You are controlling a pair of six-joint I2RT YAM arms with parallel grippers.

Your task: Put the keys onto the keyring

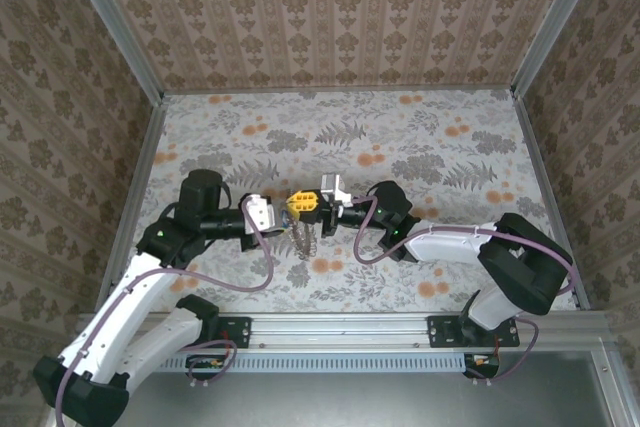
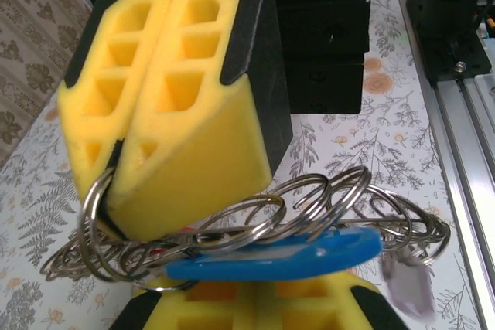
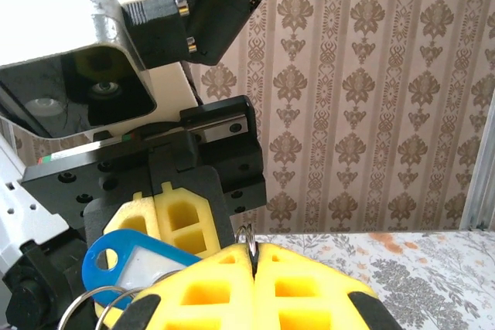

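Observation:
My two grippers meet tip to tip above the middle of the table, left gripper (image 1: 286, 221) against right gripper (image 1: 314, 205). The keyring, a bunch of linked silver split rings (image 2: 309, 206), hangs below them (image 1: 305, 237). My right gripper (image 3: 254, 256) is shut on one ring (image 3: 248, 237), and its yellow pads (image 2: 186, 137) pinch it at the left end (image 2: 91, 199). One of the keys, a flat blue plastic tag (image 2: 271, 262) with a white label, lies across the tips of my left gripper (image 2: 259, 295), whose pads stand together. The blue tag (image 3: 128, 264) fronts the left gripper (image 3: 158, 214). What those pads hold is hidden.
A floral cloth (image 1: 420, 137) covers the table, with patterned walls (image 1: 330, 17) on three sides. An aluminium rail (image 1: 340, 332) runs along the near edge and past the rings (image 2: 464, 152). A blurred pale tag (image 2: 406, 287) dangles at the chain's right end.

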